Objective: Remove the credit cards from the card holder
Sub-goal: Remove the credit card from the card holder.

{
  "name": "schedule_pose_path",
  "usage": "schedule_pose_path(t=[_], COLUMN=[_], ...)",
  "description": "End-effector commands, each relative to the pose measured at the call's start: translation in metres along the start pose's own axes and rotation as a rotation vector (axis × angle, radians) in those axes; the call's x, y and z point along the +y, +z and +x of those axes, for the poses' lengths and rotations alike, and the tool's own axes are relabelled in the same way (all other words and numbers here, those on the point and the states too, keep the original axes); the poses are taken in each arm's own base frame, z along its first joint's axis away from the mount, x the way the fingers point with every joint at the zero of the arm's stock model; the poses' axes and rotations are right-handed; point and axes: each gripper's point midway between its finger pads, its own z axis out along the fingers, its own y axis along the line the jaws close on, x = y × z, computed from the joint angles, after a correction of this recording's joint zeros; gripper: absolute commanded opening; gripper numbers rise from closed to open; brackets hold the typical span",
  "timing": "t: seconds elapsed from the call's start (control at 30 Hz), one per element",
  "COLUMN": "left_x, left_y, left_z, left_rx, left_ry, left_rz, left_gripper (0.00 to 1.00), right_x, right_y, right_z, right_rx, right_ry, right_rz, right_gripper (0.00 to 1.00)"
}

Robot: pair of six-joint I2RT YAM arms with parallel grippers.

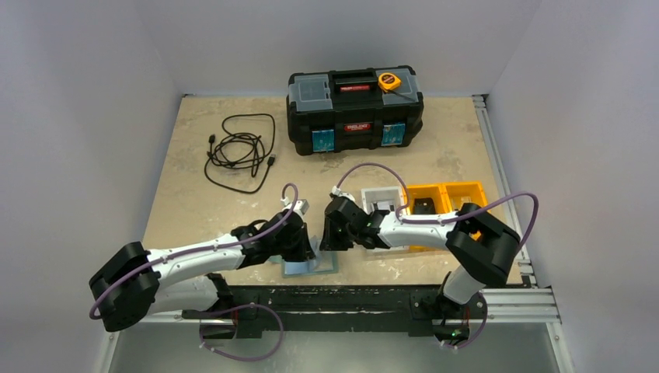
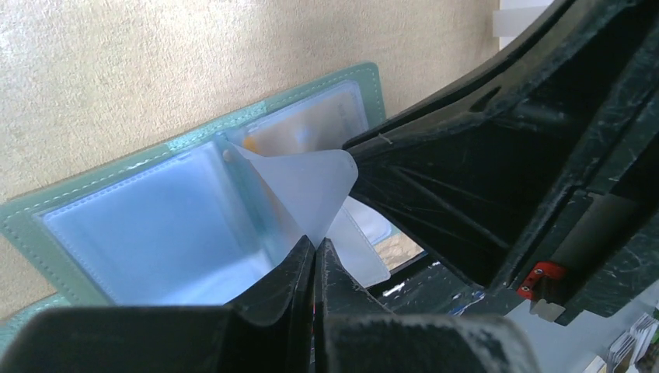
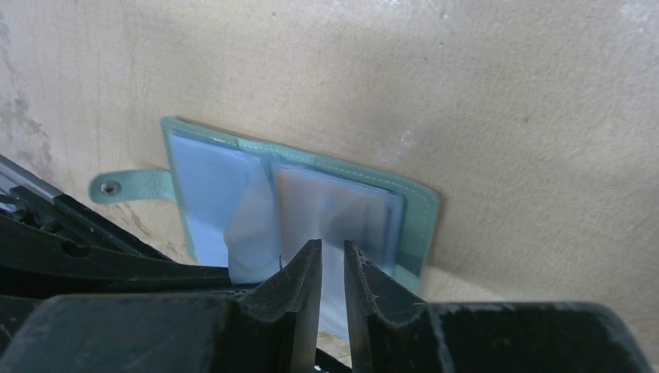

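Observation:
The teal-green card holder [image 1: 315,266] lies open on the table near the front edge, between my two grippers. My left gripper [image 2: 316,242] is shut on a translucent pocket leaf [image 2: 303,183] of the card holder [image 2: 47,225] and lifts it off the page. Through the pocket behind the leaf shows a tan-orange credit card [image 2: 311,124]. My right gripper [image 3: 332,245] hovers over the card holder [image 3: 420,225], its jaws a narrow gap apart just above the pocket holding the tan-orange card [image 3: 334,206]. Nothing shows gripped between them. The side tab [image 3: 128,186] points left.
A black toolbox [image 1: 355,113] with a yellow tape measure [image 1: 389,81] on top stands at the back. A coiled black cable [image 1: 241,151] lies at the back left. A white bin [image 1: 378,203] and orange bins [image 1: 455,200] sit to the right, by my right arm.

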Motion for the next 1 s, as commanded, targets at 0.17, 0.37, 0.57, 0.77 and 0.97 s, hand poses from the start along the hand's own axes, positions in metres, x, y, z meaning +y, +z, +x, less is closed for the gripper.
schedule_pose_path(t=[0.17, 0.37, 0.57, 0.77, 0.97], left_x=[0.003, 0.034, 0.055, 0.056, 0.051], left_y=[-0.015, -0.042, -0.074, -0.089, -0.088], left_z=[-0.013, -0.017, -0.025, -0.029, -0.028], left_rx=[-0.066, -0.103, -0.179, -0.201, -0.184], left_ry=[-0.015, -0.058, -0.092, -0.099, -0.095], left_rz=[-0.018, -0.199, -0.290, -0.282, -0.257], left_gripper=[0.23, 0.33, 0.33, 0.33, 0.32], right_x=[0.037, 0.047, 0.069, 0.081, 0.075], right_y=[0.001, -0.005, -0.008, 0.009, 0.033], right_z=[-0.008, -0.005, 0.004, 0.021, 0.034], right_rx=[-0.002, 0.008, 0.020, 0.065, 0.116], right_ry=[-0.027, -0.039, -0.076, -0.113, -0.110], right_rz=[-0.117, -0.143, -0.171, -0.163, -0.137], right_gripper=[0.17, 0.16, 0.16, 0.17, 0.16])
